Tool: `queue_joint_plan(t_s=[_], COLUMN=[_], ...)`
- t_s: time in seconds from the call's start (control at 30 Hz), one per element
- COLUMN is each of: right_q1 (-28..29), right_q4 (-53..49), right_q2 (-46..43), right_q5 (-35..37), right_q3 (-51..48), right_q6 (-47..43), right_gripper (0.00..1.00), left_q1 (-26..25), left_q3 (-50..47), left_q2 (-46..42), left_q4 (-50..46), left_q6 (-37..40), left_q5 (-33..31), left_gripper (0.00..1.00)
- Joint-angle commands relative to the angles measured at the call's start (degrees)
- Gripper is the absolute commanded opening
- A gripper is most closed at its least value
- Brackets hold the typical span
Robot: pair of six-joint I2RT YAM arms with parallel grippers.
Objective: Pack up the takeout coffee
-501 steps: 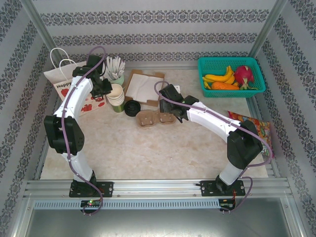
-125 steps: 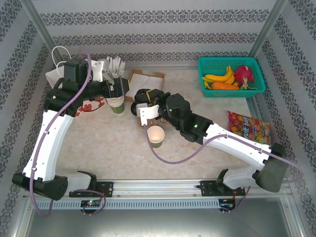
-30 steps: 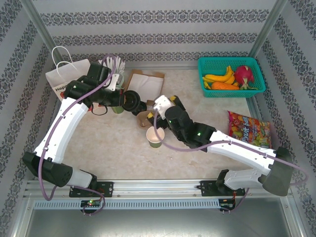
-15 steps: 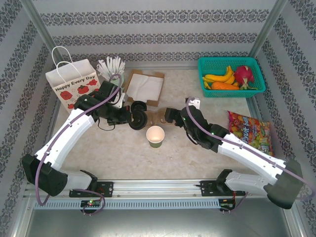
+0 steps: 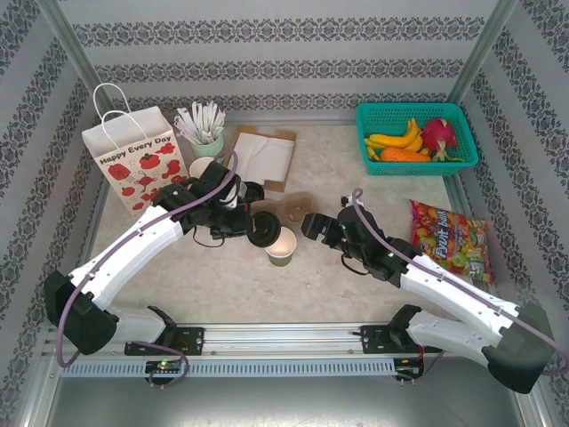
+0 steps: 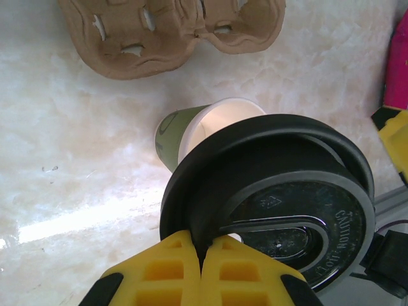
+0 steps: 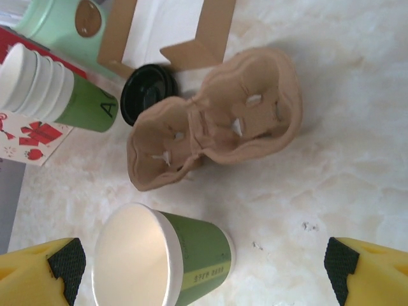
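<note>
The takeout coffee is a small olive-green paper cup [image 5: 281,245] standing upright mid-table, its cream inside showing at the mouth. My left gripper [image 5: 255,228] is shut on the rim of a round black lid [image 5: 265,233], held tilted just left of the cup's rim. In the left wrist view the yellow fingers [image 6: 172,268] pinch the lid [image 6: 280,191] above the cup [image 6: 185,131]. My right gripper [image 5: 309,222] stands open right of the cup. From the right wrist the cup [image 7: 191,261] lies between the wide-spread gripper [image 7: 203,264] fingertips, untouched.
A brown pulp cup carrier [image 5: 290,208] lies just behind the cup. A white paper bag [image 5: 133,158] stands back left, beside a mint cup of sticks [image 5: 206,135] and stacked cups [image 7: 44,83]. More black lids [image 7: 148,92], a cardboard tray [image 5: 264,156], fruit basket [image 5: 455,116] and snack bag [image 5: 449,238].
My left gripper has carried the black lid right and nearer, up to the cup's left rim. My right gripper has drawn back to the cup's right side.
</note>
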Motion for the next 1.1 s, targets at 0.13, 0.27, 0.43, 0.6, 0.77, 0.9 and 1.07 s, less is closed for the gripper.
queue_joint_plan(t_s=[0.13,0.27,0.43,0.6,0.77,0.9,1.07], right_q1=[-0.4,-0.4,-0.2,0.1,0.3,0.5,0.7], right_q4=[6.2,10.6,15.1,16.1,17.4,17.4,18.2], right_q2=[1.4,4.4,7.9,8.9,10.8,12.1,13.5], right_q5=[-6.3,-12.7,-18.5,-19.3,-22.2,-22.7,-23.7], right_q3=[-0.7,-0.8,-1.3,-1.4,-0.4,0.3,0.5], right_q6=[3.2,4.9,5.4,5.2,3.9,3.5,3.4], right_gripper=[0.98,0.98,0.98,0.98,0.98,0.98,0.98], left_q1=[-3.4,-4.4,-4.5,-4.6,-4.6,-4.8,-5.2], left_q3=[-0.9,-0.7,-0.9,-1.4,-2.4,-2.2,-2.1], left_q2=[4.8,6.2,7.7,8.4,9.4,10.4,11.2], left_q4=[2.1,3.2,4.1,5.0,7.0,6.9,7.7], left_q6=[-0.9,0.6,2.2,2.8,2.5,2.4,2.3], left_q5=[1.0,0.5,-0.8,-2.0,-1.3,-1.7,-1.7], left_gripper=[0.00,0.00,0.00,0.00,0.00,0.00,0.00])
